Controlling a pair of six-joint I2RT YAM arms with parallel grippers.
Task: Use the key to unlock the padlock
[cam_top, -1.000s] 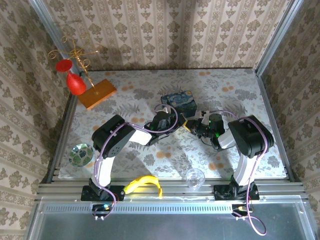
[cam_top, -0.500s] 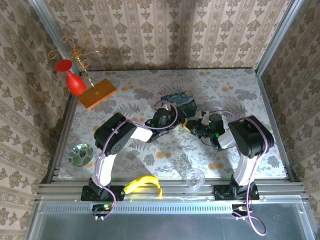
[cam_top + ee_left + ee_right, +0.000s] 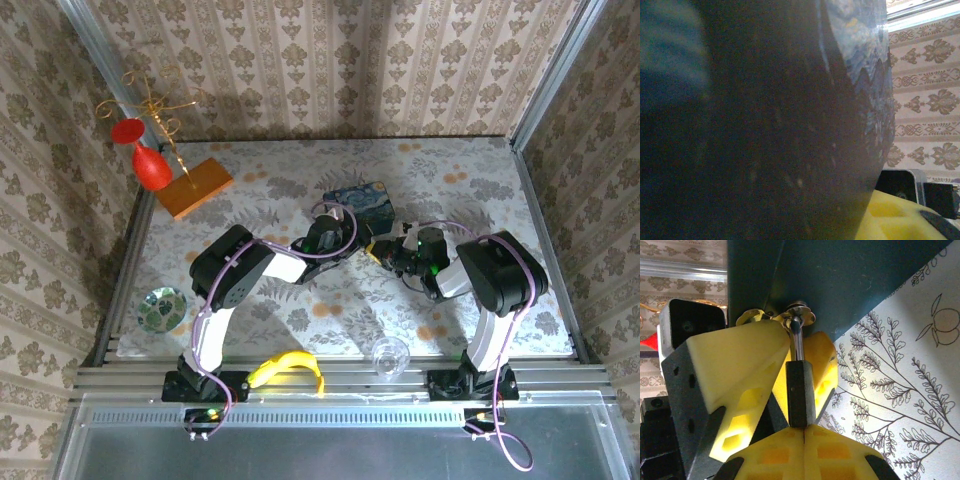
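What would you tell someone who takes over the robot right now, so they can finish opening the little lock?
Right gripper: jaws shut just under the padlock; I cannot tell whether the key is pinched between them.
Left gripper: jaws on either side of the padlock; grip unclear.
Padlock: hooked through the latch of the blue tin; its shackle looks closed.
Done: both grippers are at the lock.
Left: turn the key, then pull the shackle free of the latch.
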